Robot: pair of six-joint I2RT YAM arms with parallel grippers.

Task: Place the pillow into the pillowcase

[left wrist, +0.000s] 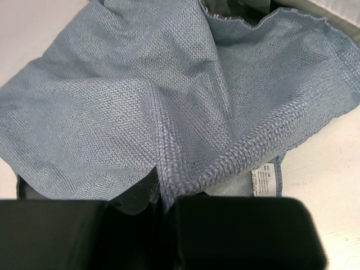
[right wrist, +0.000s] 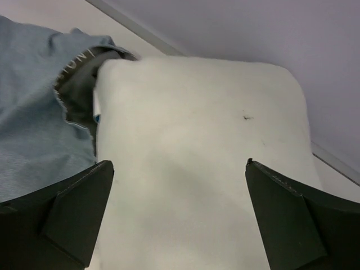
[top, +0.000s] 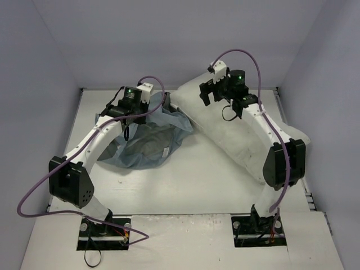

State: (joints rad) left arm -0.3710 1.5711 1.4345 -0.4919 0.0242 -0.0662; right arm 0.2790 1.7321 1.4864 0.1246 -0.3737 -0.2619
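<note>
Lying slantwise across the right half of the table point(top: 197, 185), the pillow point(top: 225, 135) runs from the far middle down toward the right edge, all of it outside the pillowcase point(top: 152, 140). The right wrist view shows the pillow's far corner just beside the dark mouth of the sack, and whether the two touch cannot be told. The pillowcase is a crumpled heap left of centre, pale blue-grey side up, with a small white label point(left wrist: 263, 180) near its hem.

The left gripper point(left wrist: 166, 205) is clenched on a fold of the pillowcase, cloth running down into the narrow gap between its fingers. The right gripper point(right wrist: 180, 169) hovers over the pillow's far end with its jaws spread wide, grasping nothing.

The step in hand looks like the start of insertion: one arm holds the mouth and the other is set to take the pillow. The next move likely calls for lifting the hem so the mouth gapes, then pinching the pillow's corner and steering it inside; soft stuffing may slip or bunch at the rim
</note>
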